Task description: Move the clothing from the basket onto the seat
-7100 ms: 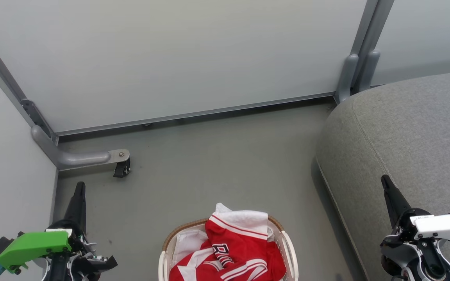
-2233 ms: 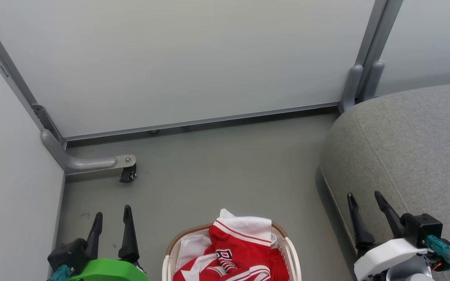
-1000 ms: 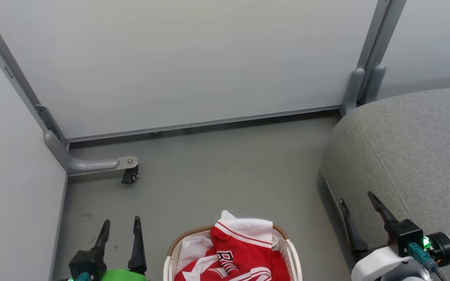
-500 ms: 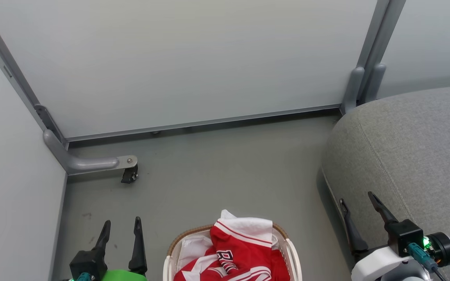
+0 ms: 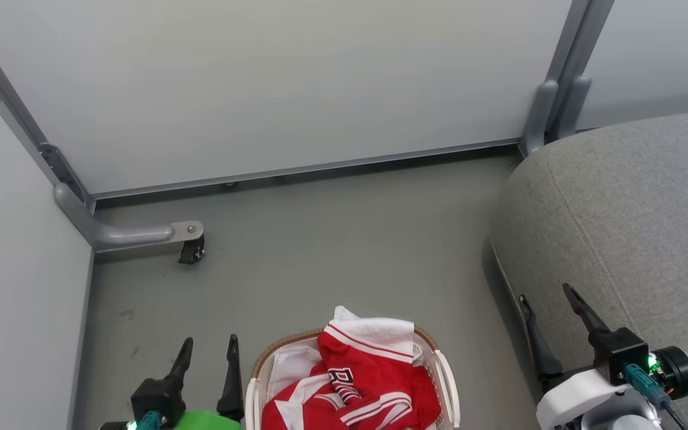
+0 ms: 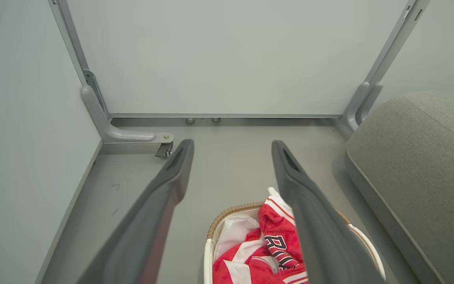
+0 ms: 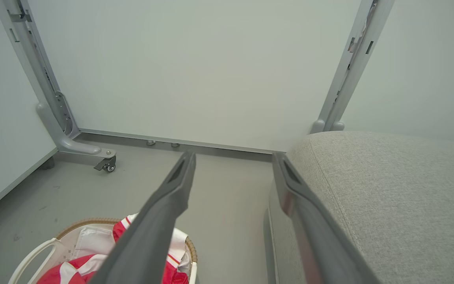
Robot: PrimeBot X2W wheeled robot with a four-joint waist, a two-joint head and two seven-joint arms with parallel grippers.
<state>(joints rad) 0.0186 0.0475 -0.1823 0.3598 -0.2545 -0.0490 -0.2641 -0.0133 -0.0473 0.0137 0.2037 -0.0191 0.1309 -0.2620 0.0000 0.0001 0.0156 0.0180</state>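
Left gripper (image 5: pixel 211 339) has edged nearer the basket (image 5: pixel 278 348), both it and right gripper (image 5: pixel 544 292) spread and empty; clothing (image 5: pixel 362 370) lies inside, none on seat (image 5: pixel 630 203).

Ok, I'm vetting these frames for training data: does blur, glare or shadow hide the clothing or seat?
Head view: even light, the clothing sharp, soft shadow beside the seat. Left wrist view: the left gripper soft close up, one finger covering part of the basket. Right wrist view: the right gripper equally soft.

My head cam looks down at the floor (image 5: pixel 332 239); both wrist cams face fwd, low, sharing basket (image 5: pixel 447 385) & seat (image 5: pixel 619 209).
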